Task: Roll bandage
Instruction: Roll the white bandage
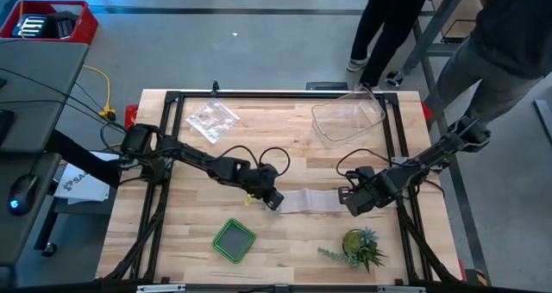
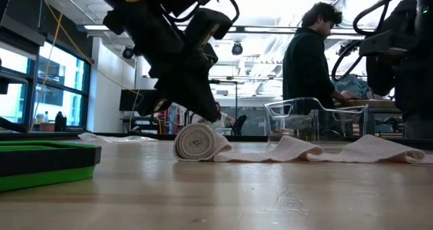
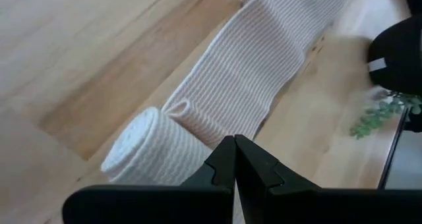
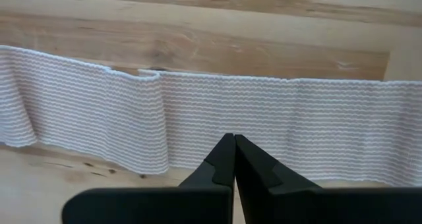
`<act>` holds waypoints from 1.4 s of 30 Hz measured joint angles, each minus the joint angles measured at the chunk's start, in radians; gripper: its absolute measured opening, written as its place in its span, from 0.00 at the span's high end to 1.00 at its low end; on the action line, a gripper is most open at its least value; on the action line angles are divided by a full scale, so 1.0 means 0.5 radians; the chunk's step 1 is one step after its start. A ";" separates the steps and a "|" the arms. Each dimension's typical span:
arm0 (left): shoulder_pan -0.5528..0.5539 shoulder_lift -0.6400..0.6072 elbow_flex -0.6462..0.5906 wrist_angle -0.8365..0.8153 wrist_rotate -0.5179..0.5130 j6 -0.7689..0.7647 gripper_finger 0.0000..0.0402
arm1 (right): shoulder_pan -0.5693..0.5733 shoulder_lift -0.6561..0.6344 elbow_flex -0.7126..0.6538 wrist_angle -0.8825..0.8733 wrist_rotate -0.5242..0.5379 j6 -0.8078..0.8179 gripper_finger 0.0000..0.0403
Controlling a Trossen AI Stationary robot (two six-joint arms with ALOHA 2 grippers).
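Two dark arms reach in over the wooden table [image 1: 181, 241], the biggest thing here, and they meet near its middle. The left gripper [image 3: 235, 159] hangs just above the rolled end of the bandage [image 1: 306, 201], its fingers pressed together with nothing between them. The right gripper [image 4: 235, 157] sits over the unrolled part of the strip, its fingers likewise closed tight and holding nothing.

The bandage lies flat beneath the two grippers in the centre of the table, partly wound: a small white roll at the left arm's side, with a loose, rumpled tail running toward the right arm.

Behind it, toward the far edge, stands a clear plastic tub [image 1: 348, 118], and a crinkly clear bag [image 1: 212, 119] lies off to its left. Nearer the front edge sit a green square tray [image 1: 234, 240] and a little potted plant [image 1: 360, 246]. A person [image 2: 310, 61] in dark clothes stands beyond the table.
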 joint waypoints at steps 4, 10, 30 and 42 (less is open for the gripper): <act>-0.001 0.058 0.000 0.053 0.046 -0.102 1.00 | 0.000 0.000 0.000 0.013 0.033 0.005 1.00; -0.021 0.086 0.000 0.012 0.062 -0.138 1.00 | 0.000 -0.001 -0.001 0.023 0.038 0.000 1.00; -0.060 0.083 0.001 -0.443 0.071 -0.058 1.00 | -0.217 0.400 -0.001 1.271 0.136 -0.357 1.00; -0.061 0.076 0.006 -0.712 0.056 0.009 1.00 | -0.484 0.911 0.470 1.394 -0.077 -0.938 1.00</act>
